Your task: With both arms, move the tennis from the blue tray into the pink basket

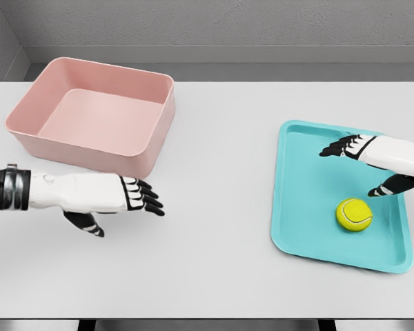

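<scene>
A yellow-green tennis ball (353,214) lies on the blue tray (305,207) at the right, near the tray's front right part. My right hand (359,165) hovers over the tray just behind the ball, fingers spread and thumb pointing down toward it, holding nothing. The pink basket (152,141) stands at the back left with nothing inside. In front of the basket my left hand (134,203) reaches in from the left edge, fingers extended and holding nothing.
The white table (214,262) stretches between basket and tray. Its front edge runs along the bottom of the view, and a grey wall rises behind the table.
</scene>
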Controlling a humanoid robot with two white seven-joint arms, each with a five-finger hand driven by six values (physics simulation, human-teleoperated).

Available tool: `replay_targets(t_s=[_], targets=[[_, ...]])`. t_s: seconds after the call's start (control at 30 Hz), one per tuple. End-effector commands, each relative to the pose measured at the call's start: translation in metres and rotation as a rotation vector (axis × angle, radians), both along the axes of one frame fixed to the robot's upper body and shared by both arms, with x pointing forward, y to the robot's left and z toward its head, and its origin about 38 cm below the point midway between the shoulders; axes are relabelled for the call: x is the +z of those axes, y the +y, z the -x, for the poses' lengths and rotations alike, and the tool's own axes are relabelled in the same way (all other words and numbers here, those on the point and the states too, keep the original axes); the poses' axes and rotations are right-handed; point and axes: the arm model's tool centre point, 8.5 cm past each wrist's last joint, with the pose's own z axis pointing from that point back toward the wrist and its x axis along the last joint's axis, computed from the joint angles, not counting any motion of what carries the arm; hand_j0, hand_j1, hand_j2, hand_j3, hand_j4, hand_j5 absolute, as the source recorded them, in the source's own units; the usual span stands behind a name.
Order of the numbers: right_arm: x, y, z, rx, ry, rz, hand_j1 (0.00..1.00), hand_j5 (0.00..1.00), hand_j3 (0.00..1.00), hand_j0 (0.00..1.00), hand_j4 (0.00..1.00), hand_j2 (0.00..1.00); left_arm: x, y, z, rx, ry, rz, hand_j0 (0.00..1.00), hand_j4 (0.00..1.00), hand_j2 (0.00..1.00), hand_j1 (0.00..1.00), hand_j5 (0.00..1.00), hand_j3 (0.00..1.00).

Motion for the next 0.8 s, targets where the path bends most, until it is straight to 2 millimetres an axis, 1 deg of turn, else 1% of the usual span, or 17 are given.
replay_targets(t_s=[0.0,0.07,0.17,0.2,0.23,0.3,0.33,0.37,0.5,0.57,0.6,0.7,0.77], targets=[[0.000,-0.012,0.000,-0.032,0.009,0.014,1.00,1.00,1.00,1.00,1.00,1.00,0.000,-0.001,0.002,0.010,0.041,0.035,1.00,1.00,1.00,1.00,1.00,1.00],[-0.009,-0.019,0.002,-0.054,0.031,0.020,1.00,1.00,1.00,1.00,1.00,1.00,-0.001,-0.001,0.002,-0.003,0.027,0.004,1.00,1.00,1.00,1.00,1.00,1.00],[-0.019,-0.020,0.006,-0.061,0.055,0.017,1.00,1.00,1.00,1.00,1.00,1.00,0.012,-0.003,-0.009,-0.036,-0.082,-0.085,1.00,1.00,1.00,1.00,1.00,1.00],[-0.023,-0.025,0.005,-0.077,0.062,0.017,1.00,1.00,1.00,1.00,1.00,1.00,0.017,-0.003,-0.012,-0.046,-0.120,-0.113,1.00,1.00,1.00,1.00,1.00,1.00],[-0.029,-0.028,0.008,-0.085,0.080,0.021,1.00,1.00,1.00,1.00,1.00,1.00,0.016,-0.006,-0.014,-0.065,-0.123,-0.151,1.00,1.00,1.00,1.00,1.00,1.00],[-0.030,-0.027,0.009,-0.084,0.083,0.021,1.00,1.00,1.00,1.00,1.00,1.00,0.012,-0.007,-0.013,-0.093,-0.099,-0.225,1.00,1.00,1.00,1.00,1.00,1.00],[-0.030,-0.028,0.010,-0.084,0.085,0.024,1.00,1.00,1.00,1.00,1.00,1.00,0.015,-0.008,-0.014,-0.098,-0.104,-0.232,1.00,1.00,1.00,1.00,1.00,1.00],[-0.033,-0.030,0.013,-0.084,0.096,0.031,1.00,1.00,1.00,1.00,1.00,1.00,0.016,-0.014,-0.015,-0.107,-0.105,-0.210,1.00,1.00,1.00,1.00,1.00,1.00],[-0.033,-0.027,0.014,-0.078,0.097,0.027,1.00,1.00,1.00,1.00,1.00,1.00,0.020,-0.038,-0.016,-0.137,-0.108,-0.116,1.00,1.00,1.00,1.00,1.00,1.00],[-0.035,-0.022,0.018,-0.061,0.104,0.023,1.00,1.00,1.00,1.00,1.00,1.00,0.024,-0.044,-0.017,-0.140,-0.121,-0.087,1.00,1.00,1.00,1.00,1.00,1.00],[-0.032,-0.019,0.020,-0.047,0.101,0.026,1.00,1.00,1.00,1.00,1.00,1.00,0.025,-0.046,-0.018,-0.141,-0.124,-0.082,1.00,1.00,1.00,1.00,1.00,1.00],[-0.030,-0.018,0.024,-0.034,0.105,0.035,1.00,1.00,1.00,1.00,1.00,1.00,0.025,-0.046,-0.018,-0.142,-0.126,-0.079,1.00,1.00,1.00,1.00,1.00,1.00],[-0.031,-0.013,0.027,-0.017,0.110,0.032,1.00,1.00,1.00,1.00,1.00,1.00,0.026,-0.046,-0.019,-0.140,-0.131,-0.073,1.00,1.00,1.00,1.00,1.00,1.00]])
